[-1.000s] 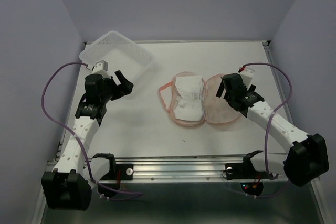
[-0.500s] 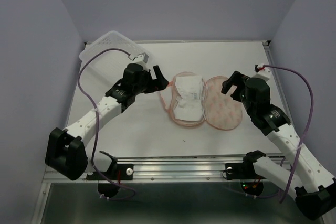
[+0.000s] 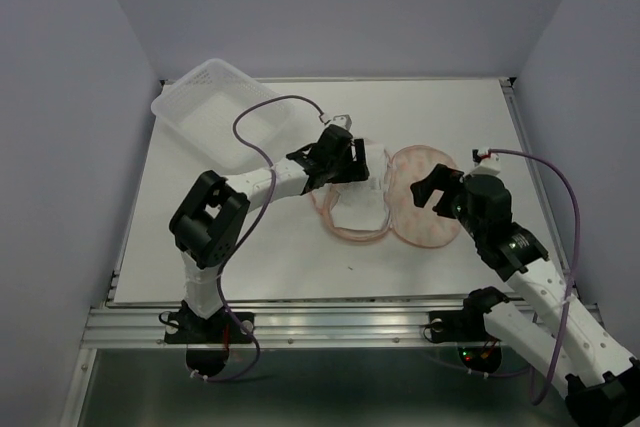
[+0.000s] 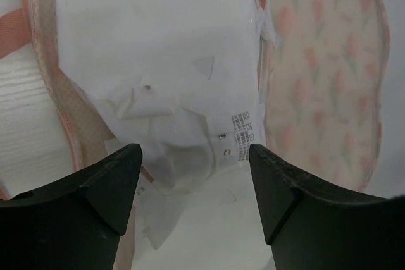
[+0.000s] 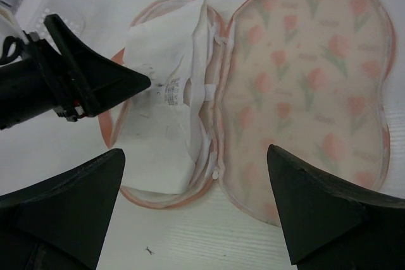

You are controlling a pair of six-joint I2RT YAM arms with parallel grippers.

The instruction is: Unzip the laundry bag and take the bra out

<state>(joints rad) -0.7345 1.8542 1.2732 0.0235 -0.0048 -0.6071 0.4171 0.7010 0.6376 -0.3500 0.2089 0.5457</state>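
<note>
The peach-pink laundry bag (image 3: 425,209) lies unzipped and spread flat mid-table, its tulip-print lid (image 5: 304,80) folded out to the right. The white bra (image 5: 166,118) lies folded in the left half; in the top view the left arm hides part of it. It also shows in the left wrist view (image 4: 158,61). My left gripper (image 3: 362,169) is open and hovers right over the bra, fingers (image 4: 111,184) either side of its label. My right gripper (image 3: 432,187) is open and empty above the bag's lid, apart from it.
A clear plastic tray (image 3: 215,107) stands at the back left corner. The bag's pink loop (image 4: 12,30) trails left of the pouch. The left arm stretches across the table's middle. Purple cables arc above both arms.
My left gripper has swung right from beside the tray to over the bra in the open bag. My right gripper has risen a little, still above the lid.
</note>
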